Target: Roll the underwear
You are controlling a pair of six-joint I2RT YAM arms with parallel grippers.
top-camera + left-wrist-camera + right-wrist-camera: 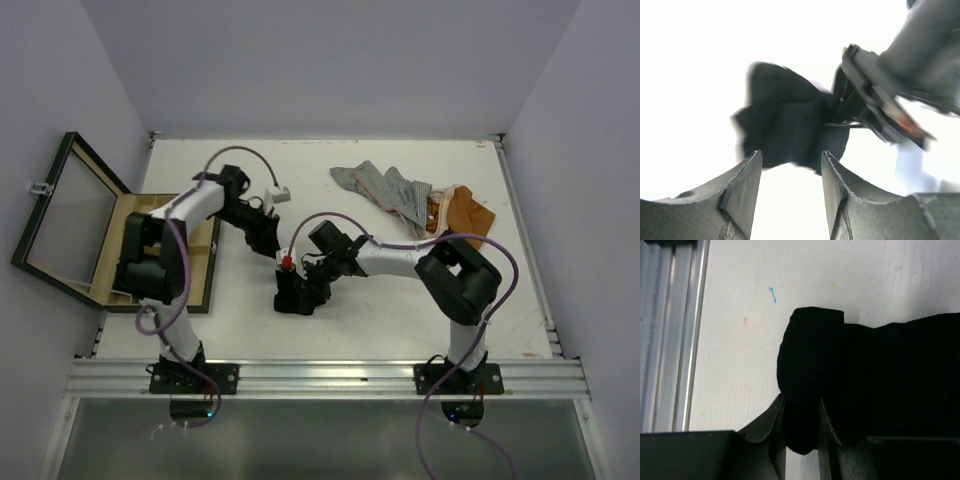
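My right gripper (801, 410) pinches a fold of the black underwear (880, 370); my left gripper (791, 167) is parted, empty, with the cloth just ahead.

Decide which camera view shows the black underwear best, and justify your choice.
Right wrist: the black underwear is sharp and close, its folded edge pinched in the right gripper. Left wrist shows its whole outline, blurred. Top external shows a small dark lump.
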